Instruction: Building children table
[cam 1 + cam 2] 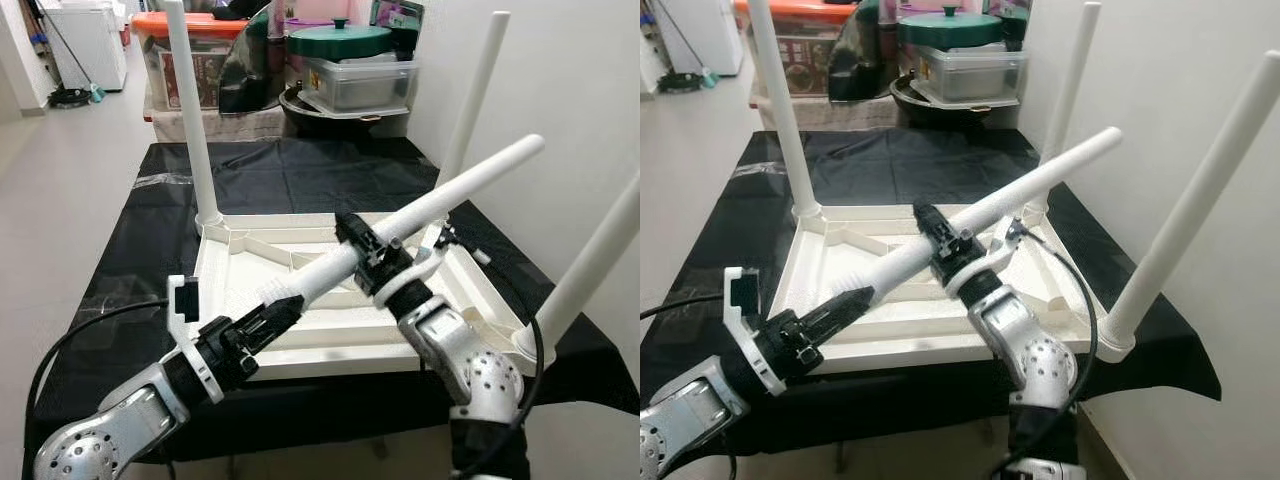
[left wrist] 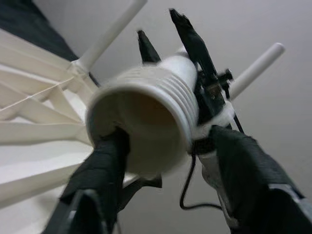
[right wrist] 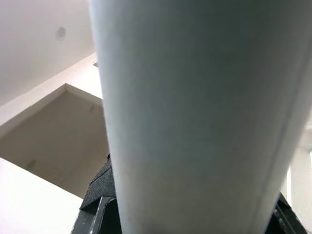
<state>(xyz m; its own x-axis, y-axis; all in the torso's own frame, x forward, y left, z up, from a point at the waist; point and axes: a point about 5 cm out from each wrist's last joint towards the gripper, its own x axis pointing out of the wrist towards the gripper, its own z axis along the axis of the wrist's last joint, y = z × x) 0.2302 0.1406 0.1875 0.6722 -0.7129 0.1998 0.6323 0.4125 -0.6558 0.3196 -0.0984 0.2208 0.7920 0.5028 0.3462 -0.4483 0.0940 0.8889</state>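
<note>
left gripper [image 1: 285,308] open at threaded end of loose leg [image 1: 440,200] | right gripper [image 1: 368,250] grasps mid-shaft | risk: cross-threading at empty corner of tabletop [image 1: 290,345] below

Your two head views look forward and down from above the black-covered tabletop [image 1: 300,170]. Both share the upturned white table [image 1: 930,330] and the loose table leg [image 1: 440,200]. The left wrist view looks along the left gripper [image 2: 146,97], close to the leg's threaded end. The right wrist view sits so close to the leg that the surface is blurred, probably almost touching.
</note>
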